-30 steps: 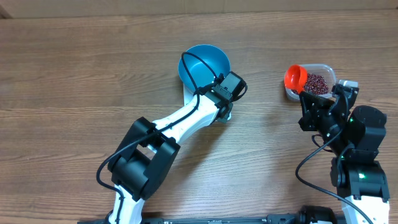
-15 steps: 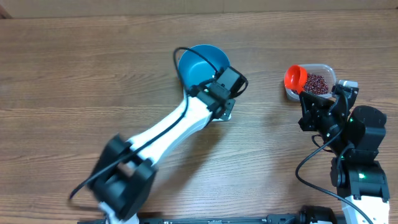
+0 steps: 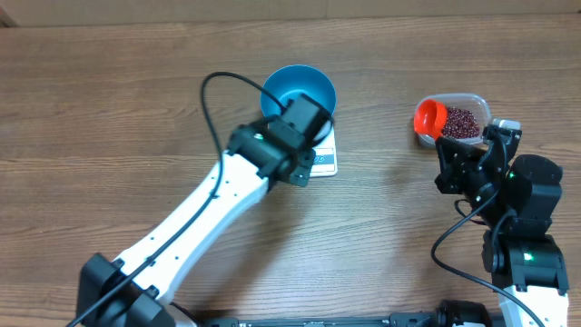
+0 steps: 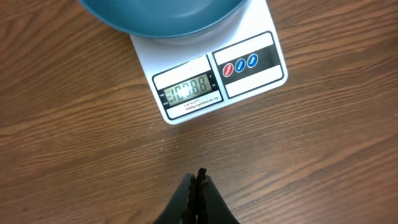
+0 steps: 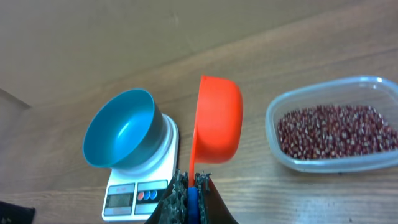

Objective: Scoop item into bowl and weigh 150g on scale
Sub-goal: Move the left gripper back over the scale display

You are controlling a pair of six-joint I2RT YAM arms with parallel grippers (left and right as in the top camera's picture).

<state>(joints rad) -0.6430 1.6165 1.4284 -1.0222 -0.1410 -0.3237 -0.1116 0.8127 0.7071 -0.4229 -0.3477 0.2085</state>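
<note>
**Bowl on the scale, beans in the tub**

From overhead, the blue bowl (image 3: 300, 86) sits at upper centre of the frame on the white scale (image 3: 325, 162). The left arm covers most of the scale, leaving only its front corner in view. The left wrist view shows what the arm hides: the scale's lit display (image 4: 188, 91), its digits too blurred to read, and three round buttons (image 4: 240, 64) beside it. At the bottom edge of that view the left gripper (image 4: 196, 185) has its jaws pressed together on nothing, above the bare wooden table (image 4: 74, 155).

The beans (image 5: 339, 127) lie in the clear tub (image 5: 373, 158) at the right. The right wrist view shows the right gripper (image 5: 191, 185) pinching the handle of the orange scoop (image 5: 216, 118). The scoop is tipped on its side between bowl and tub, and the bowl's inside is plain blue.
</note>
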